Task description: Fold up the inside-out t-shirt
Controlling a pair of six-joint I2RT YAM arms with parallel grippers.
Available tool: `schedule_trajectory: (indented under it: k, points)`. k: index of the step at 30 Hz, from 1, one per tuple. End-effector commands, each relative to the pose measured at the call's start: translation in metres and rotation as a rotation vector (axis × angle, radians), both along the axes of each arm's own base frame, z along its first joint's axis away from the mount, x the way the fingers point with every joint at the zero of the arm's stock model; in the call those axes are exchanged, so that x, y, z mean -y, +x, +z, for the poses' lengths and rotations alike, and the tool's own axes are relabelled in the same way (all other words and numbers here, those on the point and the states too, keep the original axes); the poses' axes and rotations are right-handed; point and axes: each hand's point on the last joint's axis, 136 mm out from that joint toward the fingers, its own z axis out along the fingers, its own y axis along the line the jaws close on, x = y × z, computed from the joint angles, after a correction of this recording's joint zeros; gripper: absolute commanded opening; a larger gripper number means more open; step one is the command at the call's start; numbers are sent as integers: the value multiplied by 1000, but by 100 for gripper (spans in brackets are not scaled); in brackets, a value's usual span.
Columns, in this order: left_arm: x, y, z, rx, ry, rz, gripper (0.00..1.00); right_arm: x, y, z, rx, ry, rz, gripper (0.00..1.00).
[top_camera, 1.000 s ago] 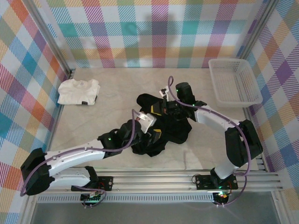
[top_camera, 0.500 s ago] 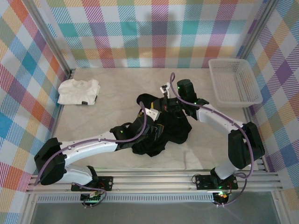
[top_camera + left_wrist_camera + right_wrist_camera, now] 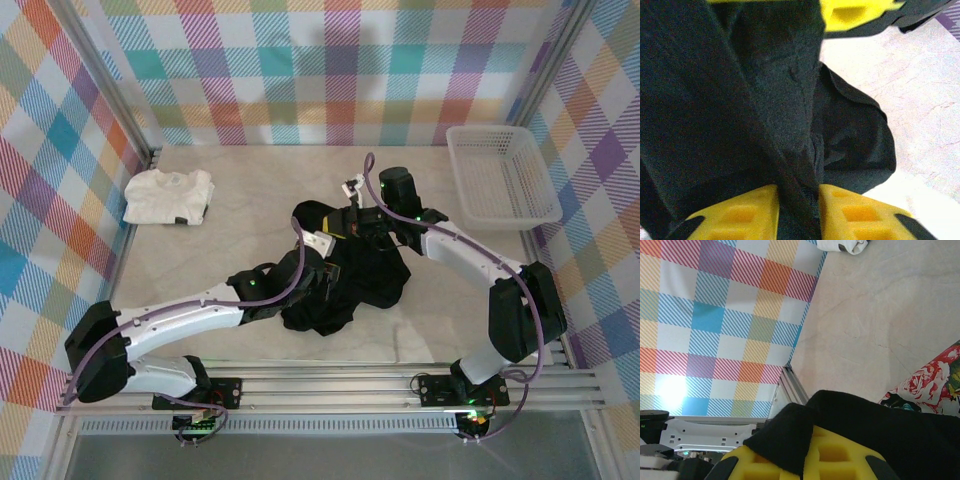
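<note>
The t-shirt [image 3: 350, 280] is hanging in a crumpled black bunch over the middle of the table [image 3: 250, 190], and both arms are reaching into it. The left gripper [image 3: 322, 268] is closing on the hanging cloth. In the left wrist view its yellow fingers [image 3: 740, 217] are sitting on either side of a raised ridge of black cloth, and the left gripper [image 3: 797, 212] seems to be closing around that ridge, though the cloth is hiding the contact itself. The right gripper [image 3: 360, 225] is holding up the cloth's far edge. From its own wrist, the right gripper [image 3: 802, 460] is closed, with a fold of the t-shirt [image 3: 880, 425] running down between its yellow fingers [image 3: 840, 455] and draping over them. A red floral print [image 3: 925, 385] is showing on the cloth beside it. A white shirt [image 3: 168, 195] is lying well apart at the far left, and a white basket [image 3: 500, 175] is standing at the far right.
</note>
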Motion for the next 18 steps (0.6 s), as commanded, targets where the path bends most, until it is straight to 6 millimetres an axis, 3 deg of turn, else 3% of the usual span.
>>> schedule_trajectory:
  k: [1,4,9,18]
  points:
    - [-11,0,2,-3,-1,18,21,0,5,14,41,17,7,3]
    - [-13,-1,2,-10,-9,13,12,0,6,14,42,18,5,3]
    - [-18,-1,0,-28,-32,9,9,0,7,15,43,22,5,3]
    - [-15,-10,-10,-85,-37,-32,23,1,10,19,56,23,1,3]
